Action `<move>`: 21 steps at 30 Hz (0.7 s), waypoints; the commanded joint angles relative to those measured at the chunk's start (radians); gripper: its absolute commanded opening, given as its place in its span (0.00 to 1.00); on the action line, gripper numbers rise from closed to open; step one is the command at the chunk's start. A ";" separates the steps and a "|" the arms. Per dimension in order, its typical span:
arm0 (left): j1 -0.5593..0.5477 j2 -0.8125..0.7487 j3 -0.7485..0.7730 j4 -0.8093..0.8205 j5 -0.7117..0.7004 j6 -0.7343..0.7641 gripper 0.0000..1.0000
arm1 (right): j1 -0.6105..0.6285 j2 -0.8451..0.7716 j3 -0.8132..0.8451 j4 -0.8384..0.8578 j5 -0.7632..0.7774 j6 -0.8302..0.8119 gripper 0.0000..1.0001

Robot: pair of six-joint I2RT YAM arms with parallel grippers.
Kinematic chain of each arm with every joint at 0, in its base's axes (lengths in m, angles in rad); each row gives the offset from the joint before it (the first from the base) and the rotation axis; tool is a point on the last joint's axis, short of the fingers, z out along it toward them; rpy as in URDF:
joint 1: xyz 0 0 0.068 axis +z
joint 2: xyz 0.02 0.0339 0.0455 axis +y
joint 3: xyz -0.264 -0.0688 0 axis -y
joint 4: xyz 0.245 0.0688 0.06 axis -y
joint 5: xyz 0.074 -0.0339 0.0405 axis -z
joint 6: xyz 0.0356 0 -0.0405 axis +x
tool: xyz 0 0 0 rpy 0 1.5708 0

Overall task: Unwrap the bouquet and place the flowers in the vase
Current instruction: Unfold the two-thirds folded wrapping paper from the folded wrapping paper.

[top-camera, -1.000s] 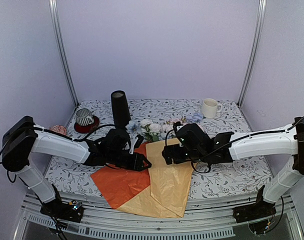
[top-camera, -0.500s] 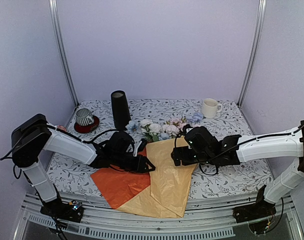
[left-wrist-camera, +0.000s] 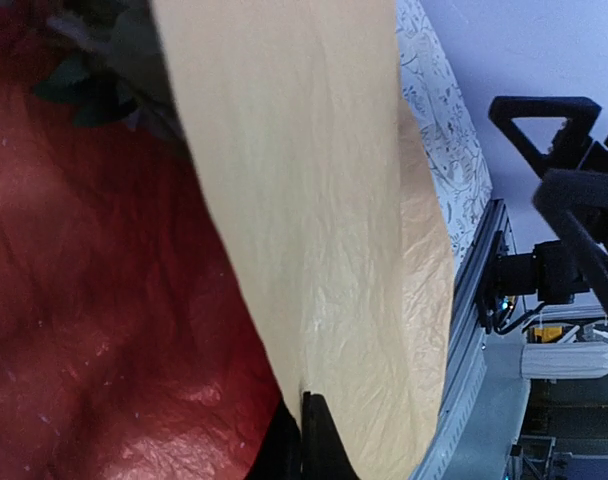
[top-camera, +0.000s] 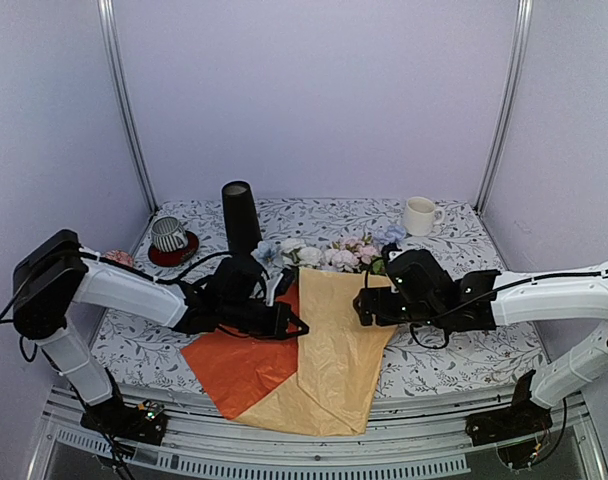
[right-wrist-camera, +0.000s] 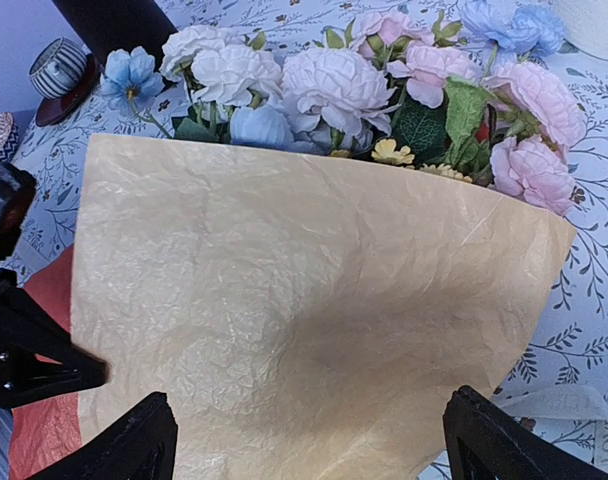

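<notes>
The bouquet (top-camera: 334, 350) lies opened on the patterned worktop (top-camera: 464, 350), tan paper over an orange sheet (top-camera: 229, 365). The flowers (right-wrist-camera: 334, 85) are at its far end near the black vase (top-camera: 240, 215). The right jaws gape wide above the tan paper, holding nothing. The left jaws are clenched at that paper's edge (whether they pinch it is unclear). The stems are hidden.

Both arms reach low and inward. The left pincer (top-camera: 292, 326) is closed; the right pincer (top-camera: 361, 306) stands wide apart.
</notes>
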 commanded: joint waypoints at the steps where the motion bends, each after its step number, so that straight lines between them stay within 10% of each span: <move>1: -0.044 -0.102 0.064 -0.071 -0.074 0.064 0.00 | -0.022 -0.053 -0.013 -0.017 0.046 0.014 0.95; 21: -0.326 0.211 0.557 -0.139 -0.076 0.153 0.00 | -0.296 -0.523 -0.025 -0.368 0.210 -0.016 0.95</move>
